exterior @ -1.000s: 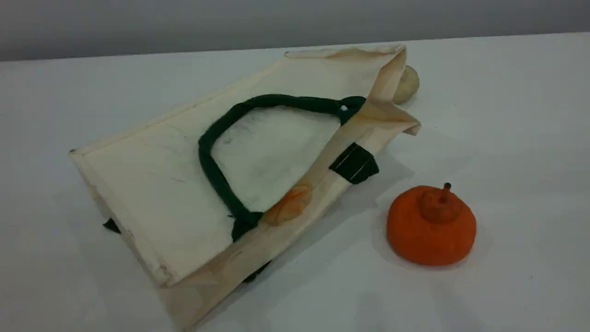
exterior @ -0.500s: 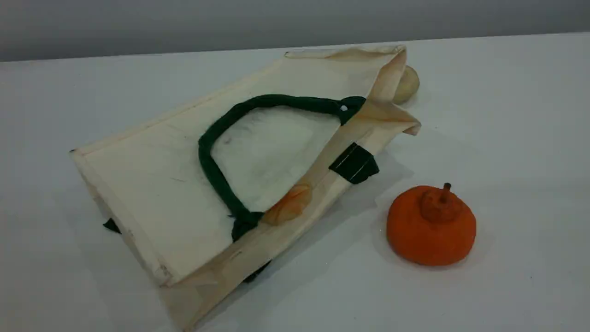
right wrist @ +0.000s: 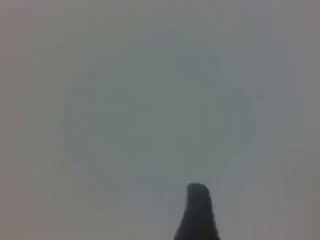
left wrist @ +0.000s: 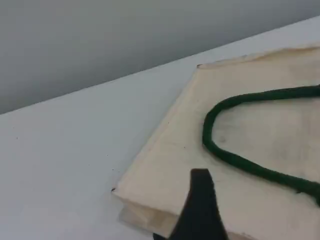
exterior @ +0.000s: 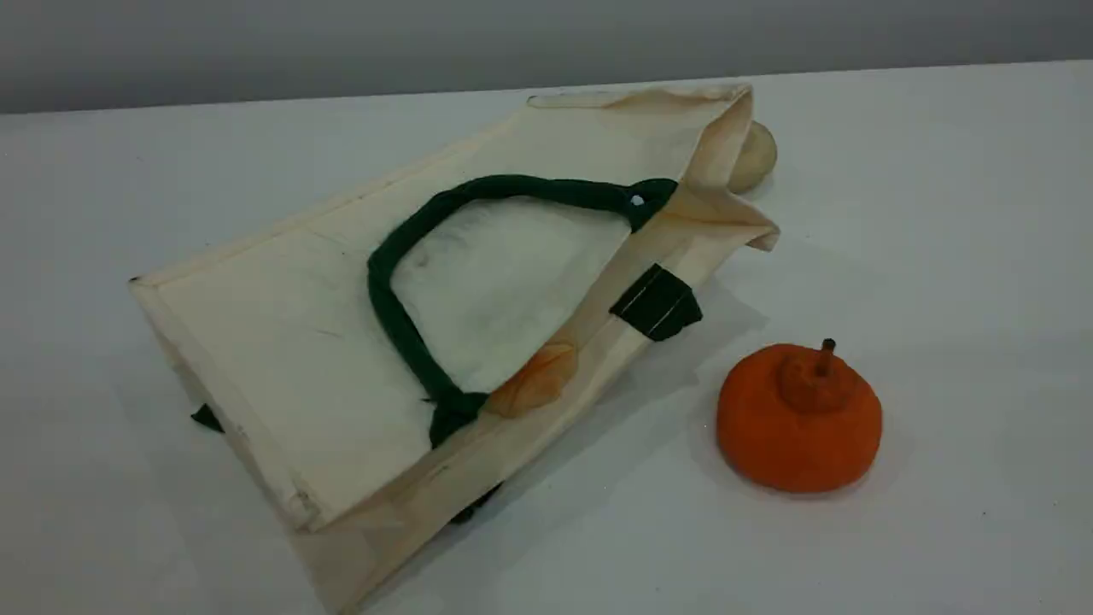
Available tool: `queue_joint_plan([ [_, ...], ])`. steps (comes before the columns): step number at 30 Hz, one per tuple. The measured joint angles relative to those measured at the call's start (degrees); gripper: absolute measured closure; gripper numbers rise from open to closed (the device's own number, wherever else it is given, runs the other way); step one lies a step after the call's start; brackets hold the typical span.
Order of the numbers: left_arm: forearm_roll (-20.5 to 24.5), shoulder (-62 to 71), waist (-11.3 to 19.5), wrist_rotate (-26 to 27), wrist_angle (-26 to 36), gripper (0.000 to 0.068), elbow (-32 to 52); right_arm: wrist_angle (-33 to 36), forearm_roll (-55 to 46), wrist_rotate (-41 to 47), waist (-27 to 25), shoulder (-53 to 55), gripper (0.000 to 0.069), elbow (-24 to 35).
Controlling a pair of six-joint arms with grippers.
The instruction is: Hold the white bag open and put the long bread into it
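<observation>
White tabletop [exterior: 939, 213] carries the white bag [exterior: 282, 342] lying flat; the long bread shows through its mouth [exterior: 536, 382]. Both hands, left [left wrist: 200, 210] and right [right wrist: 197, 212], are open, empty. Best pinch the upper hem, lifting gently.

cream-white canvas tote bag [exterior: 282, 342] with dark green rope handle [exterior: 401, 316], brownish stain maybe; round orange pumpkin-like ball [exterior: 798, 423].

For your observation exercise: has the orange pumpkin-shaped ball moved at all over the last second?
No. The orange ball sits the same way beside the white bag's green patch, at the same gap.
</observation>
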Motion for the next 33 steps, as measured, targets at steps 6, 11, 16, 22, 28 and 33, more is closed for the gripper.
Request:
queue_joint_plan([
  [6,0.0,0.0,0.0,0.0,0.0,0.015,0.0,0.0,0.0,0.0,0.0,0.0,0.0191,0.0],
  [11,0.5,0.0,0.0,-1.0,-1.0,0.015,0.0,0.1,0.0,0.0,0.0,0.0,0.0191,0.0],
  [16,9.0,0.0,0.0,-11.6,-6.7,0.015,1.1,0.1,0.0,0.0,0.0,0.0,0.0191,0.0],
  [22,24.9,0.0,0.0,-33.5,-16.1,0.015,7.9,0.1,0.0,0.0,0.0,0.0,0.0191,0.0],
  [28,33.2,-2.9,0.0,-46.2,-22.9,0.015,14.5,0.1,0.0,0.0,0.0,0.0,0.0191,0.0],
  [33,33.6,-7.3,0.0,-44.9,-22.2,0.015,14.5,0.1,0.0,0.0,0.0,0.0,0.0191,0.0],
])
